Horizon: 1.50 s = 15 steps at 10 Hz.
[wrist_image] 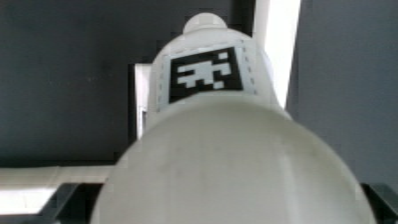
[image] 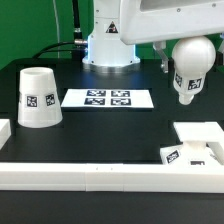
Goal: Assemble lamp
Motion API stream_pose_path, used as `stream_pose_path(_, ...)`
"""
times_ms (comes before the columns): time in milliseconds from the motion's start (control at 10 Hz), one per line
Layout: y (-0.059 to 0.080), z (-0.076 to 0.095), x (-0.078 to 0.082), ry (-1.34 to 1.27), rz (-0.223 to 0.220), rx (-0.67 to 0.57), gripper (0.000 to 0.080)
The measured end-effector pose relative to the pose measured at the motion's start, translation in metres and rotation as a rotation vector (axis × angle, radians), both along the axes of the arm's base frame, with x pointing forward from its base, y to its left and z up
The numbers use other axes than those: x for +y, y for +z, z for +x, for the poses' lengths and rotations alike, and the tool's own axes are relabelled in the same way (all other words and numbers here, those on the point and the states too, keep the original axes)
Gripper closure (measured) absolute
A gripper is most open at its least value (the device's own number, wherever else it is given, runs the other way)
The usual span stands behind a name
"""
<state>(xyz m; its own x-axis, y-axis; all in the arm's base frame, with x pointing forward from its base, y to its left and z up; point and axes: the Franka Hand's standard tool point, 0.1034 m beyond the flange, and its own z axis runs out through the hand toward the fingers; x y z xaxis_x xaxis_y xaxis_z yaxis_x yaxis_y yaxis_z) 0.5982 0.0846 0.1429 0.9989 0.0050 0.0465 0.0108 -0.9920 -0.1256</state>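
Over to the exterior view's right of the marker board [image: 108, 98], the bulb [image: 190, 68] hangs in the air, clear of the black table [image: 120, 135]; its round head is uppermost and its narrow tagged neck points down, tilted a little toward the board. From where I stand the gripper [wrist_image: 217, 200] has the bulb by the round head; in the wrist view only dark slivers of its fingers [wrist_image: 54, 205] show at either side of the white bulge, so the claw is closed on the bulb, though the contact itself is mostly hidden. That same view looks along the bulb, with its square tag [wrist_image: 201, 72] plain on the neck and dark table beyond.

Nearer the camera than the marker board, and toward the exterior view's right of it, the base [image: 182, 153] lies low on the table with a tag on its side; it sits close against the white rail [image: 100, 175], which runs along the front, well on the near side of the board. The bulb is above and slightly behind the base, not touching it.

To the exterior view's left of the marker board, just beside it, the shade [image: 38, 98] stands wide end down; its tag faces the camera. Behind the board rises the arm's white pedestal [image: 108, 45].
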Motion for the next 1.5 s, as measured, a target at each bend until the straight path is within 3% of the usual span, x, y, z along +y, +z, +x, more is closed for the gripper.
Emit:
stream_pose_path(200,-0.002,0.001,0.0,-0.003,-0.002,-0.025,0.0222)
stream_pose_path(400,0.01,0.02,0.001,0.015,-0.028,-0.197,0.0222)
stream_pose_path(500,0.015,0.022,0.001,0.021,-0.033,-0.245,0.0222)
stream_pose_path(700,0.021,0.026,0.008,0.045,-0.039,-0.255,0.0222)
stream_pose_path(1100,0.017,0.026,0.004,0.057,-0.043,-0.252,0.0222)
stream_pose_path(1400,0.01,0.049,-0.009,0.098,-0.056,-0.269,0.0222)
stream_pose_path(1500,0.009,0.047,-0.006,0.101,-0.056,-0.267,0.0222)
